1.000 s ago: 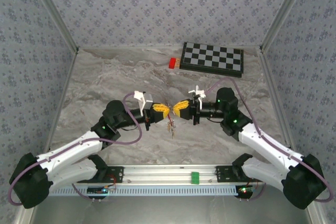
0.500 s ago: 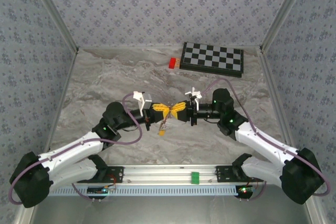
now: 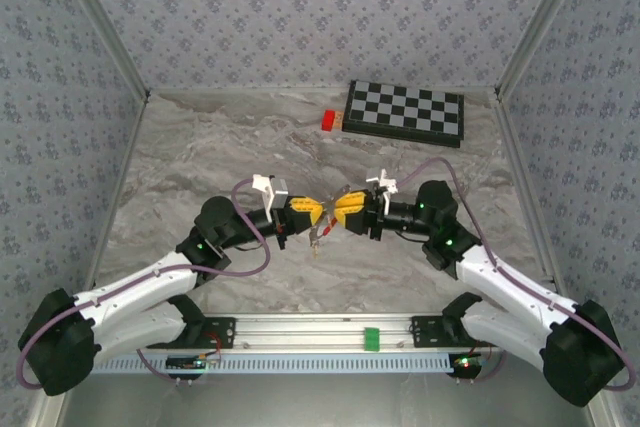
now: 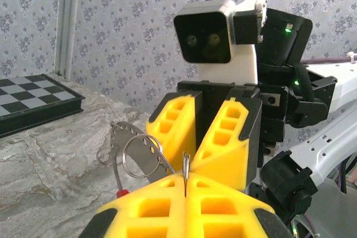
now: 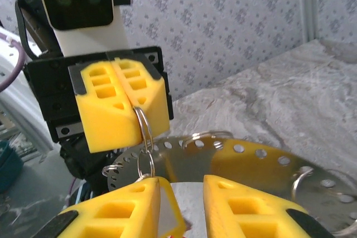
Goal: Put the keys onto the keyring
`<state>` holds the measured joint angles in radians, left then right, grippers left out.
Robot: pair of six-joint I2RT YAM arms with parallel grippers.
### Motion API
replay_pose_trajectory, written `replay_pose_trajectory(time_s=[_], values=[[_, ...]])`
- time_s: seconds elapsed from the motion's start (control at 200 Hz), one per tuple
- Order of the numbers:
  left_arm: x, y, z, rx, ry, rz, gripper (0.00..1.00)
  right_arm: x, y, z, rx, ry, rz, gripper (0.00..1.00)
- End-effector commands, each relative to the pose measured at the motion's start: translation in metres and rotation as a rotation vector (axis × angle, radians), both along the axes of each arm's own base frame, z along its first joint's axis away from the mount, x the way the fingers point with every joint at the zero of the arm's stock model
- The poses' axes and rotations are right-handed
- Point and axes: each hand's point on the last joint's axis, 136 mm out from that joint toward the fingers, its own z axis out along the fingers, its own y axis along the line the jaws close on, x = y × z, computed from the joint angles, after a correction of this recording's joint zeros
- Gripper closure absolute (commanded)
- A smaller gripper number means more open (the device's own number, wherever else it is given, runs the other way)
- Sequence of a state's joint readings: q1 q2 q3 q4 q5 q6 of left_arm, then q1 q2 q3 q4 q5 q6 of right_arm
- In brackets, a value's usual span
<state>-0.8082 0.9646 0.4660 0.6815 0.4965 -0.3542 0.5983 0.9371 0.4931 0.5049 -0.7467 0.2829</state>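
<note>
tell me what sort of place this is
Probably a robot-manipulation test cell: left arm and right arm bolted to a rail at the near edge, patterned panels walling in the marble-look tabletop, and stray props, a chessboard and red block.

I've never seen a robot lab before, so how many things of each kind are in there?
Robot arms: 2
Chessboard: 1
Red block: 1
Green piece on front rail: 1
Perforated metal plate with rings: 1
Total: 6

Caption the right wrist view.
Left claw pinches thin silver wire ring; open right claw near perforated silver metal disc.
</note>
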Motion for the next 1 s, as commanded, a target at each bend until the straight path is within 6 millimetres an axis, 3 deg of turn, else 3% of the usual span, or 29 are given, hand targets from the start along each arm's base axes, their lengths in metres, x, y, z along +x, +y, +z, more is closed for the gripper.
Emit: replay_pose_trajectory(time_s=[0.0,0.31,0.994], values=[[-0.002,0.001,0.022,-0.073,-0.042,0.004,1.0,0.003,-0.008,0.023,0.083,-0.058,-0.053,0.73],[0.0,-0.002,0.02,-0.075,-0.033,0.005,1.0,-0.002,0.0,0.039,0.141,-0.081,-0.016,0.71],[0.0,-0.005,0.019,-0.074,-0.03,0.002,1.0,-0.009,0.02,0.038,0.133,-0.071,0.067,0.79]])
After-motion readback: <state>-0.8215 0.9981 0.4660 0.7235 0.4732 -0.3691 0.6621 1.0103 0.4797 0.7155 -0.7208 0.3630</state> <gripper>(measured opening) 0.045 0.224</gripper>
